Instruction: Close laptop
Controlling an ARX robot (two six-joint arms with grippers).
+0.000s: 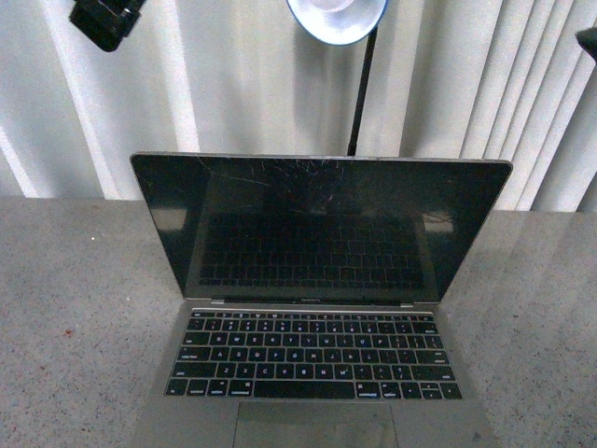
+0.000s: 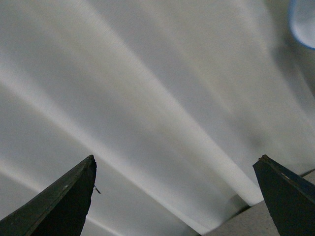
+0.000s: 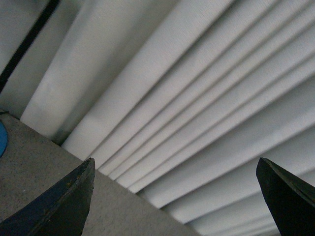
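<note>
The table [image 1: 65, 317] is a grey speckled slab, kinda stone-looking, with a few tiny reddish flecks on its left part. Sitting right on it, pretty much centred, is the laptop [image 1: 317, 359]. Its grey base lies flat on the tabletop, lid up, and the scratched black screen is tilted forward a bit.

Grey laptop [image 1: 317, 308] (black keys, scratched black screen)

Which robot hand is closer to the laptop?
Left, probably. The left gripper hangs beyond a top corner of the laptop; the right gripper is out beyond its other side.
</note>
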